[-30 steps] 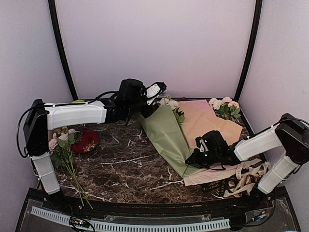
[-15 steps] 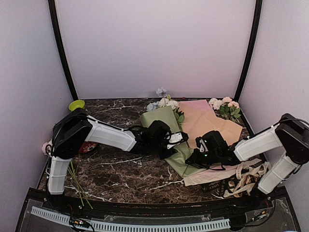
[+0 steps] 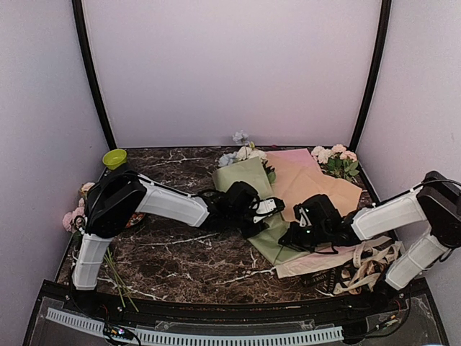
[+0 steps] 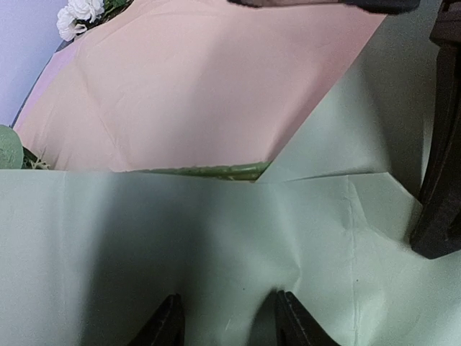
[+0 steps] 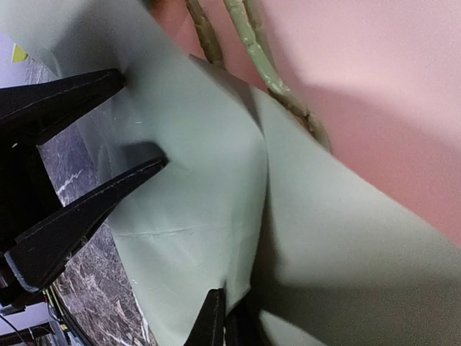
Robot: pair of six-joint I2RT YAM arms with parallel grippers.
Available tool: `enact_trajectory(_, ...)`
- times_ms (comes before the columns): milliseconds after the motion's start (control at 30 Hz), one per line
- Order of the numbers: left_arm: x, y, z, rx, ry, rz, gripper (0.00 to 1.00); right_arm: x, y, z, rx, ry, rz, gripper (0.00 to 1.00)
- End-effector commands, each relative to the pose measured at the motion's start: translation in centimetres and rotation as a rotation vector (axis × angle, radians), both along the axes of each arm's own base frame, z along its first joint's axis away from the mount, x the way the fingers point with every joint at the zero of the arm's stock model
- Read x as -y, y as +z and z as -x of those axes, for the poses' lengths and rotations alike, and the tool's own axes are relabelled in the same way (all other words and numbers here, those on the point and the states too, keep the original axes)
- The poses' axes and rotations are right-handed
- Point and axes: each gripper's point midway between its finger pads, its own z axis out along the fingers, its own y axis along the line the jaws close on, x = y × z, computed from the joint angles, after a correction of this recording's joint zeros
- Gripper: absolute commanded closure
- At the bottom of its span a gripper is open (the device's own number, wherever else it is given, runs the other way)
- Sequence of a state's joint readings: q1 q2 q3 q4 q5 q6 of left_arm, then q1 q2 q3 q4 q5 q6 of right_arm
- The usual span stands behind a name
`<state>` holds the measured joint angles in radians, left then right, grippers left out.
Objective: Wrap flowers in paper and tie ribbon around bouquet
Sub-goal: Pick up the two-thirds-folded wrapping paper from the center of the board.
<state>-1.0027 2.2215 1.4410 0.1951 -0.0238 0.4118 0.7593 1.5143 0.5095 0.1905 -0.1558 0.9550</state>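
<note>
Dark veined marble forms the worktop (image 3: 180, 252), closed in by pale lilac walls. Across its middle lies the large, matte sage-green paper (image 3: 248, 179), folded into a loose cone on top of a peach-pink sheet (image 3: 317, 187). The left hand (image 3: 271, 210) sits on the cone's lower half with its jaws apart, both fingertips (image 4: 170, 323) touching the green surface. The right hand (image 3: 289, 236) is closed, pinching a fold at the paper's near edge. The flowers (image 3: 243, 151), cream-white and pale blue, poke from the cone's far, wide end. Their green stems show past the paper's edge against the pink sheet. The narrow black ribbon (image 3: 322, 277) with pale lettering lies near the right arm's base, partly under cream-beige ribbons (image 3: 367, 263).
</note>
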Motion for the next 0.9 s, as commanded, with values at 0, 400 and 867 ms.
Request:
enact_trajectory(0, -0.3, -1.8, 1.0, -0.028, -0.025, -0.048, 0.55, 1.1, 1.4, -0.2, 0.027, -0.035, 0.056, 0.94)
enact_trajectory(400, -0.5, -3.1, 1.4, -0.075, -0.020, -0.067, 0.55, 9.8, 6.4, 1.5, 0.009, -0.371, 0.221, 0.63)
enact_trajectory(867, -0.7, -3.2, 1.6, -0.087, -0.019, -0.077, 0.55, 14.3, 4.9, 2.7, -0.127, -0.649, 0.104, 0.24)
